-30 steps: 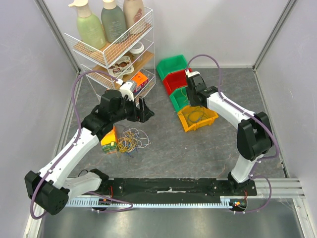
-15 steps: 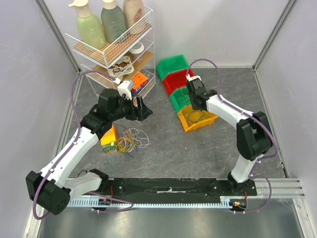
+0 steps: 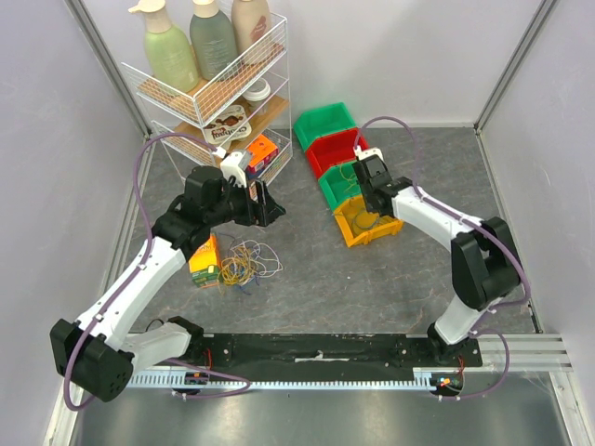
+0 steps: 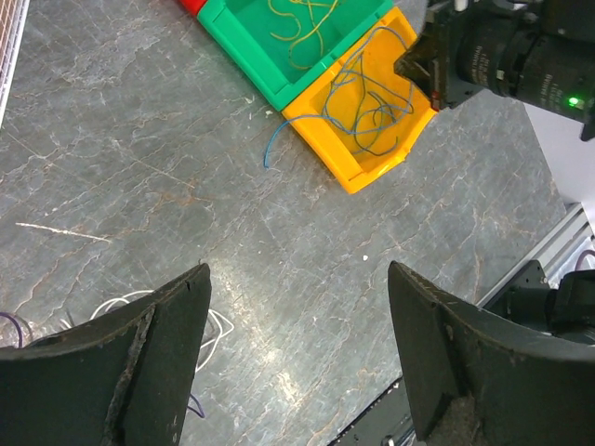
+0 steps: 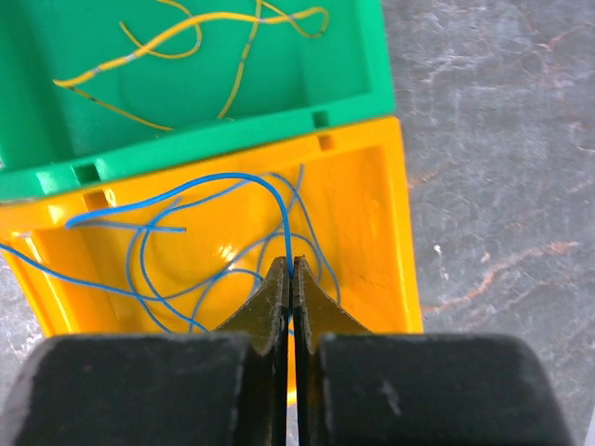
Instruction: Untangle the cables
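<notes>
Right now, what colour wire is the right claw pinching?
It's a blue wire, in the right claw; clearest in right wrist view.

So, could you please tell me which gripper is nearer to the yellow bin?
Right. The right gripper is directly over the yellow bin, pinching a blue wire inside it. The left gripper hangs open over the table, well off to the bin's left.

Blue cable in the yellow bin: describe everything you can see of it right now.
The blue cable is a hair-thin, flexible wire lying in loose overlapping loops inside the yellow bin. One strand arches up to the right pincer, whose jaws are shut on it. Another end spills over the bin's wall onto the grey table.
</notes>
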You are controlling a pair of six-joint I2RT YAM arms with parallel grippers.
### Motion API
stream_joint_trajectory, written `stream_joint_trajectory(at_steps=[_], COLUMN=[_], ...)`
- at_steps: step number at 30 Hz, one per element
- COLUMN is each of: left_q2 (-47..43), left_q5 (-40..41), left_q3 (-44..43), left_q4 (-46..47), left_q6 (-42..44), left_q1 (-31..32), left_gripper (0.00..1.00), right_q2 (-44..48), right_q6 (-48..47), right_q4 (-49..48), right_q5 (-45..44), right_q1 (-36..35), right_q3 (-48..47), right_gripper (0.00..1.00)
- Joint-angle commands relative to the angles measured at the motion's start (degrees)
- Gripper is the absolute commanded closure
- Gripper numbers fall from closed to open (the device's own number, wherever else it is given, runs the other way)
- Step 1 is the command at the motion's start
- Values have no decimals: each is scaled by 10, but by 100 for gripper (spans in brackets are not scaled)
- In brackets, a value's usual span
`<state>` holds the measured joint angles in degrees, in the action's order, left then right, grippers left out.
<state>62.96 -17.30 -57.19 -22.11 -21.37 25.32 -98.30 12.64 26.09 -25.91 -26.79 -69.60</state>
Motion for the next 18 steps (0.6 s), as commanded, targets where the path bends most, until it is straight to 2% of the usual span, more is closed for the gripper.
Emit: stream_joint_trajectory(at_steps=[1, 8, 18], left_q2=[0, 8, 8], left_q5=[-27, -55, -56], left_q3=[0, 1, 5], left_q4=[28, 35, 37], left_q6=[-1, -12, -12], left_q1=[-10, -33, -34], left_gripper=[18, 18, 18], right_q2=[75, 96, -20], right_q6=[19, 25, -12], right_q4=[8, 32, 23], right_q5=[-43, -88, -84], right_q1=[-9, -15, -29], right_q3=[39, 68, -22], right_gripper=[100, 100, 99])
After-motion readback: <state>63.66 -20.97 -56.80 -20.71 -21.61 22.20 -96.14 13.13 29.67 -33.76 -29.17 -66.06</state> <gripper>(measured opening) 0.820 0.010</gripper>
